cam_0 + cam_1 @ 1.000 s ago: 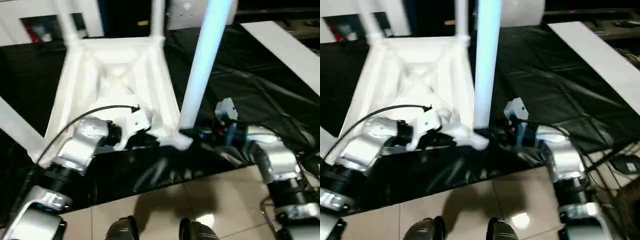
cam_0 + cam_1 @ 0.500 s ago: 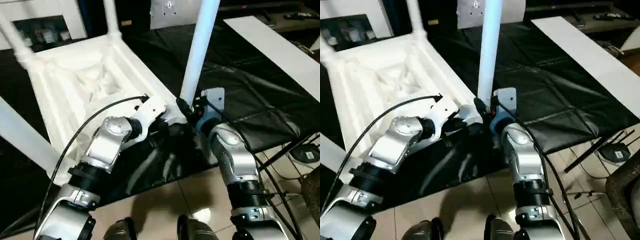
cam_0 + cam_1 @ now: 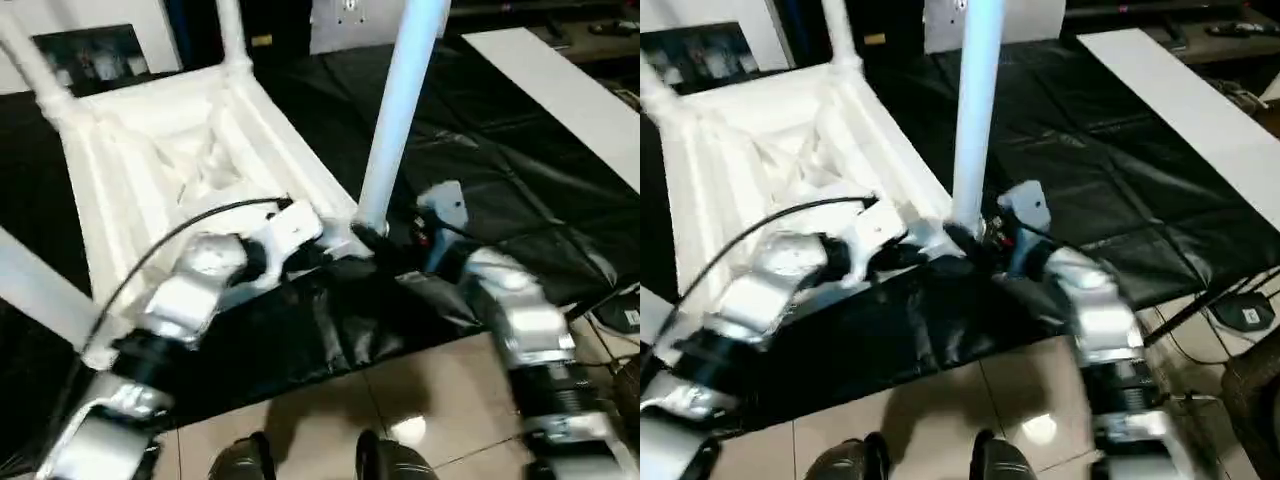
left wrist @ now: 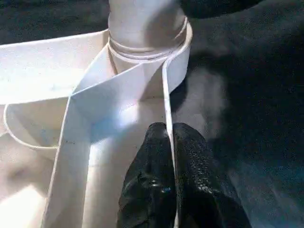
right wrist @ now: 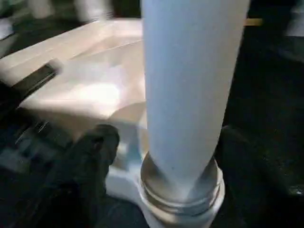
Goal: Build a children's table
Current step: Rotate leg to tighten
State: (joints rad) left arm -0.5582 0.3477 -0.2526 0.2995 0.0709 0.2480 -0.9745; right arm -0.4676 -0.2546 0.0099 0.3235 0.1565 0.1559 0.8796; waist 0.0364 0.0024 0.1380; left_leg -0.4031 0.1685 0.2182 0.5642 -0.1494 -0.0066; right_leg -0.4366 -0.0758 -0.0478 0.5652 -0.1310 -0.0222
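The white table top (image 3: 170,170) lay upside down, ribbed underside up, on the black sheet (image 3: 500,190) covering the worktop, toward its left half and reaching close to the near edge. At the far left corners two legs (image 3: 232,30) stood up out of their sockets, and another leg (image 3: 40,290) ran across the left edge of the head view, close to the camera.

The left gripper (image 4: 169,142) sat at the near rim of the table top, just left of the near-right corner socket (image 4: 147,52). Its two black fingers (image 4: 149,175) were closed narrow, pinching the thin rim wall (image 4: 167,90) between them, one finger inside the rim and one outside. The socket was right ahead of the fingertips.

In that socket a long white leg (image 3: 400,110) stood upright, its threaded collar (image 5: 180,190) seated at the socket mouth.

The right gripper (image 3: 385,238) was at the base of this leg, just right of it, near the worktop's near edge. One black finger (image 5: 88,161) showed beside the collar, close to it; whether the gripper was gripping or spread, cannot tell.

Farther right a white panel (image 3: 560,90) lay along the worktop's right edge, well apart from the table.
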